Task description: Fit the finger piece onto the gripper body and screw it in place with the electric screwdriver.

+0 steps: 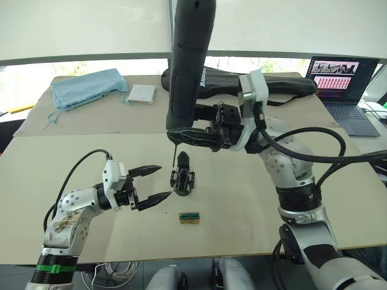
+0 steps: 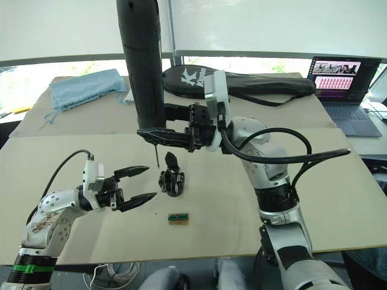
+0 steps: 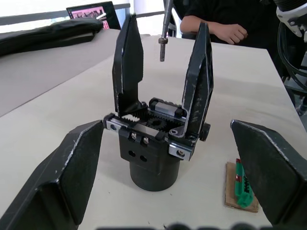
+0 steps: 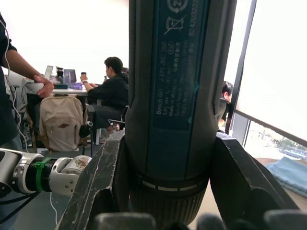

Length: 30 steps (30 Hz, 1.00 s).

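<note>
One gripper (image 1: 195, 134) clamps the electric screwdriver (image 1: 188, 66) above the gripper body (image 1: 182, 179).

The electric screwdriver (image 4: 175, 96) carried a blue label with "Bosch" partly legible along its barrel, beside a crossed-out bin sign and small print too fine to read. Behind the screwdriver, the black racket bag (image 2: 242, 81) bore white lettering that could not be read for certain.
</note>
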Motion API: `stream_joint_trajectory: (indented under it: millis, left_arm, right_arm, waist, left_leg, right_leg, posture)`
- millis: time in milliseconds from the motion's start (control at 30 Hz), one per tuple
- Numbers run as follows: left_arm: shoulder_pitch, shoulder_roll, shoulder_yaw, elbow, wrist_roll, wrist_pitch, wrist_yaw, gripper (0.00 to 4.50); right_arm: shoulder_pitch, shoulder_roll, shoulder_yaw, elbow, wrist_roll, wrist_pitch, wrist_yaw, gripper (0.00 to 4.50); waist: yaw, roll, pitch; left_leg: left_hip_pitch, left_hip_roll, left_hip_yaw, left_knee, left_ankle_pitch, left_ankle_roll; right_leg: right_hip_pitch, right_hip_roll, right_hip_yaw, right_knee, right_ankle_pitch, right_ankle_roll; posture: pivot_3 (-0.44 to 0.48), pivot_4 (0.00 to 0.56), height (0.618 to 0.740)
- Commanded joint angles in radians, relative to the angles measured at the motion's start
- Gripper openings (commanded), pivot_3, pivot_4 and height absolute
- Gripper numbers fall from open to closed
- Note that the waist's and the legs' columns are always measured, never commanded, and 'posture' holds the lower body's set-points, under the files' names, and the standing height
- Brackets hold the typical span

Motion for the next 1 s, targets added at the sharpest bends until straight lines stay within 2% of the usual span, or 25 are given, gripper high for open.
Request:
stream_joint_trajectory:
  millis: [33,1000]
  left_arm:
    - [-0.012,0.003,-0.002,0.011,0.011,-0.039,-0.014,4.5]
    - [-0.02,-0.006,-0.033,0.013,0.027,-0.05,-0.008,4.5]
  right_arm:
    - [-0.011,0.01,-0.007,-0.007,-0.007,-0.049,0.016,1.93]
    - [0.03,0.021,0.036,0.037,-0.057,-0.081,0.084,1.93]
  waist:
    - [0.0,0.0,0.0]
    - [0.0,0.0,0.0]
  left_leg:
    - [0.0,0.0,0.0,0.0,0.0,0.0]
    - [0.0,0.0,0.0,0.0,0.0,0.0]
  right_leg:
    - [0.0,0.0,0.0,0.002,0.0,0.0]
    - [-0.001,-0.002,0.001,0.008,0.0,-0.001]
  posture:
    - [0.0,0.15,0.74]
    - [0.0,0.15,0.74]
